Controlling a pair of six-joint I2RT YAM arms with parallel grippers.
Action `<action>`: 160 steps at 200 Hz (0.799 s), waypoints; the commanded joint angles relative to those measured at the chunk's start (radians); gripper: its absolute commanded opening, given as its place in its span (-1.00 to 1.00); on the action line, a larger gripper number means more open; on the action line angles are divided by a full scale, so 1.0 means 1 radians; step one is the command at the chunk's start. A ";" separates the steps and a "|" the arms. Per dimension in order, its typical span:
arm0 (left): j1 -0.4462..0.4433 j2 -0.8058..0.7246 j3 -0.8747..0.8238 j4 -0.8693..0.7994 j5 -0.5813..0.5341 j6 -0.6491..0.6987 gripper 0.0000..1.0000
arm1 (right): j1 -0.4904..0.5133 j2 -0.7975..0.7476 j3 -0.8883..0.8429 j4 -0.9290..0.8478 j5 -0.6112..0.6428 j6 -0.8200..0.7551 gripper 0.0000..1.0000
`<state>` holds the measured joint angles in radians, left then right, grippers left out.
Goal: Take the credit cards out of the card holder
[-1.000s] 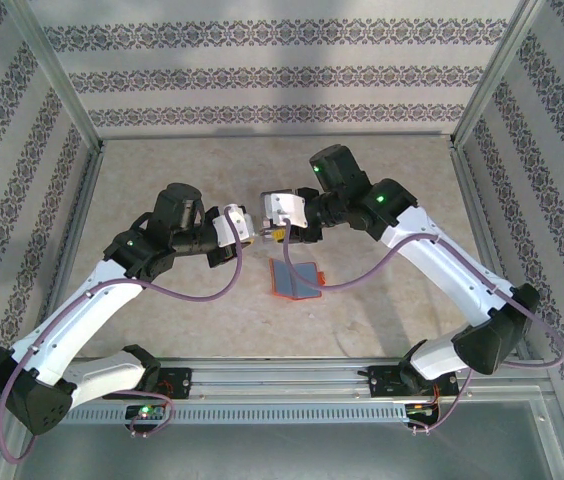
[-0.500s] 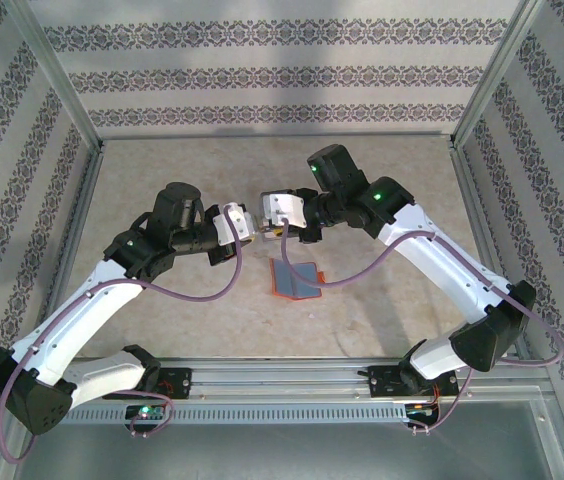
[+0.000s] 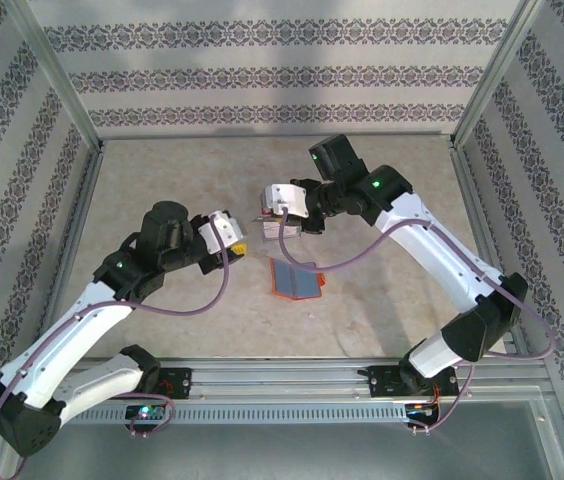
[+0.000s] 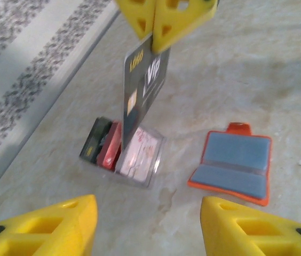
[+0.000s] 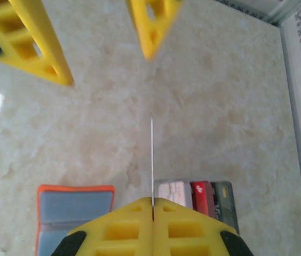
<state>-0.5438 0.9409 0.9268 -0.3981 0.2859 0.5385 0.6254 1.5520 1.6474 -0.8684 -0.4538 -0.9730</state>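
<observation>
Over the table (image 3: 382, 300), left of centre, the left gripper (image 4: 148, 213) hangs with its jaws wide apart. The right gripper (image 4: 155, 32) pinches a card. The holder (image 3: 295, 280) lies open mid-table, with the clear tray (image 4: 124, 152) just beyond. The dark card (image 4: 142, 88) hangs upright above the tray.

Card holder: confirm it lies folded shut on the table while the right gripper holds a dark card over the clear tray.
Not shut: the card holder lies open, grey-blue inside up, as the left wrist view shows. The right gripper does hold a dark card over the clear tray.
</observation>
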 commanded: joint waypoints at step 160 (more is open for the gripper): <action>0.015 -0.200 -0.371 0.344 -0.332 -0.472 0.54 | -0.132 0.642 0.642 -0.298 0.156 -0.200 -1.00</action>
<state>-0.5411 0.7288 0.5533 -0.0933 -0.0204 0.0887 0.5087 2.1414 2.2127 -1.0813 -0.3099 -1.1397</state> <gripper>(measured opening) 0.750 0.046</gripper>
